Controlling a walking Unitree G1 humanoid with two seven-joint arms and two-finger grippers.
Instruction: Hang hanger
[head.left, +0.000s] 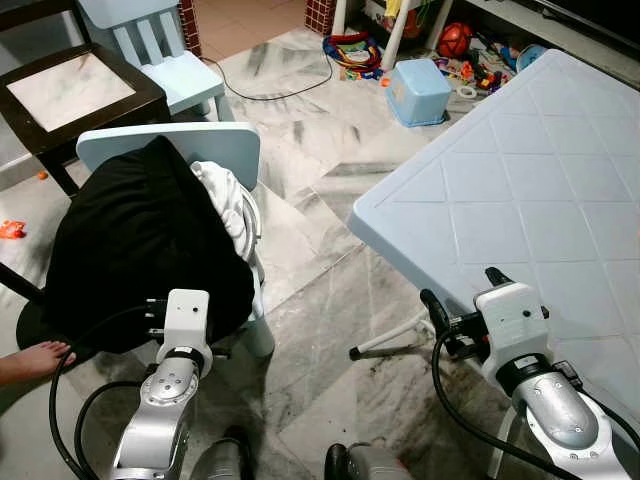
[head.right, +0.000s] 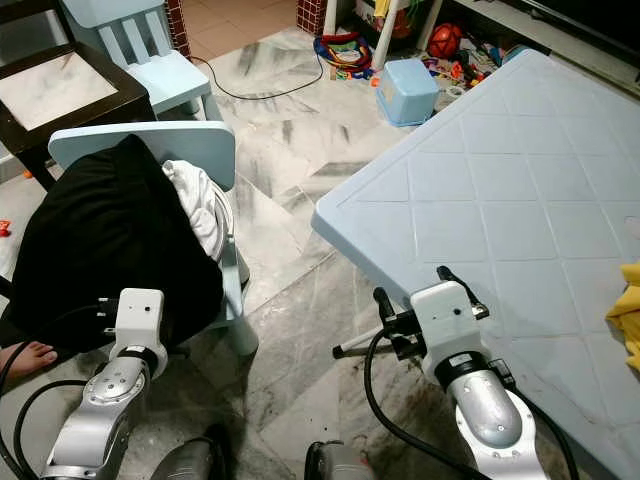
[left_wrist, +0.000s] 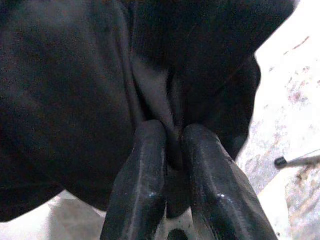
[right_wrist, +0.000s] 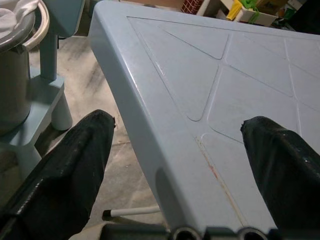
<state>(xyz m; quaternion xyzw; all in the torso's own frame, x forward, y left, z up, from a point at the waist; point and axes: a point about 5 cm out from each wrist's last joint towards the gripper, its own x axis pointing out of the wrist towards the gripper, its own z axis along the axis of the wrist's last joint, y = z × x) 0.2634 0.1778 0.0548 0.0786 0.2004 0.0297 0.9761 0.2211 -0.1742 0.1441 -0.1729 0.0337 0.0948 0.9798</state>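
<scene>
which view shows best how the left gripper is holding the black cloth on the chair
The left wrist view: the left gripper has a fold of the black cloth pinched between its fingers. Both eye views show the arm reaching into the cloth pile, with the grip itself hidden.

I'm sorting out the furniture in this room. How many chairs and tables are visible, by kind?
Pale blue plastic chairs: 2
Pale blue plastic table: 1
Dark wooden-framed chair with a light seat: 1
Total: 4
</scene>
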